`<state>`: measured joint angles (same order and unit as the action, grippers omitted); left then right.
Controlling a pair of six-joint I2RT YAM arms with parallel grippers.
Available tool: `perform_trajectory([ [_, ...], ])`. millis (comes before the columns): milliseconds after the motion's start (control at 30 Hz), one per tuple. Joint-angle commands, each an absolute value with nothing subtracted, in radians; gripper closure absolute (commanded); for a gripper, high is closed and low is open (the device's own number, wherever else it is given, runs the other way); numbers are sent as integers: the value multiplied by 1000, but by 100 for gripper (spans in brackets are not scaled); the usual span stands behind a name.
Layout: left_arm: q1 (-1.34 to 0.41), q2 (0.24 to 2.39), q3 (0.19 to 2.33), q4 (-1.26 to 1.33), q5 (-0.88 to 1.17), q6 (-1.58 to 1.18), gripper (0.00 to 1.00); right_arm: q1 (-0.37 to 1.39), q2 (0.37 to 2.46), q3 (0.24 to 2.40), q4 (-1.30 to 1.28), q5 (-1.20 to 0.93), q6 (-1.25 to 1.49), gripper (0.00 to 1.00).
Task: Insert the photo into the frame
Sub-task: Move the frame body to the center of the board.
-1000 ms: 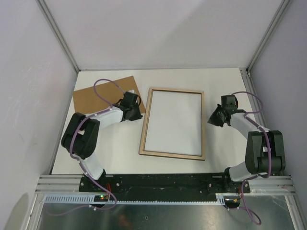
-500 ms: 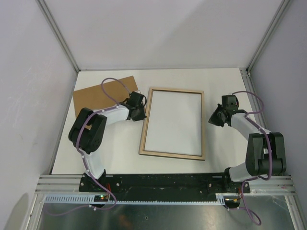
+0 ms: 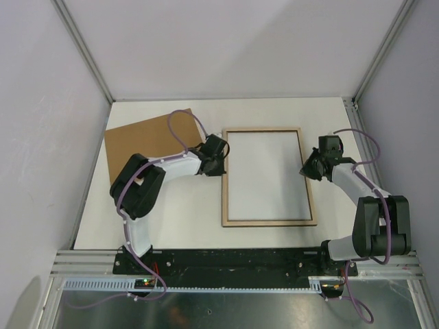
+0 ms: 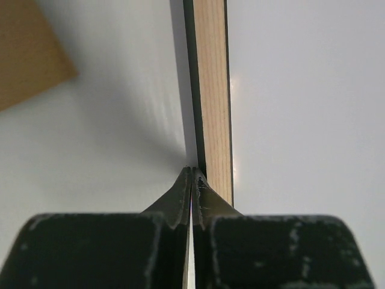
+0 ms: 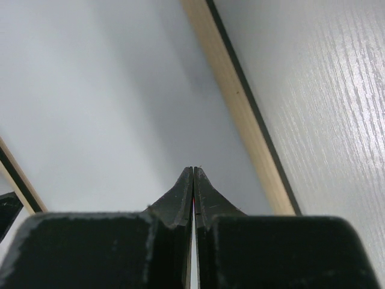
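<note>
top external view: a large thin-railed rectangular picture frame lies flat on the white table, just toward 3 o'clock of centre. its light wood back faces up and its long sides run from 12 to 6 o'clock. inside the rails sits a flat white panel; it may be a paper print turned face down, though the views do not settle it. a plain brown rectangular backing board lies at 10 o'clock on the table, apart from the frame.

the left gripper meets the frame at its 9 o'clock rail, in the upper half. in the left wrist view its fingers are pressed together with nothing between them, tips against the dark outer edge of the wood rail, the board's corner at 10 o'clock.

the right gripper sits at the frame's 3 o'clock rail. in the right wrist view its fingers are likewise closed and empty, tips over the white panel just inside the wood rail.
</note>
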<state>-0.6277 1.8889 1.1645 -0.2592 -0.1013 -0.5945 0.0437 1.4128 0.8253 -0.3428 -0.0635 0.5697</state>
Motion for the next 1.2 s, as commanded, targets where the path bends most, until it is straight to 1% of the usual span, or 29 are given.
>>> perform_trajectory([
  [0,-645,1932,1251,-254,-99,-595,100,42,1373,857,-363,-39,553,98],
  [300,-661,2031,1383,-259,-70,-582,99,45,1340,856,-393,-28,537,98],
  [733,-706,2074,1450,-264,-52,-605,99,42,1311,857,-420,-16,518,98],
  [900,-709,2037,1456,-269,-76,-597,98,57,1307,857,-400,-32,524,98],
  [1033,-675,1952,1453,-289,-99,-574,93,94,1305,856,-369,-50,536,97],
  [1133,-609,1859,1430,-308,-114,-555,88,145,1312,873,-332,-84,552,95],
  [1167,-568,1832,1417,-312,-117,-551,86,168,1317,879,-302,-98,558,93],
])
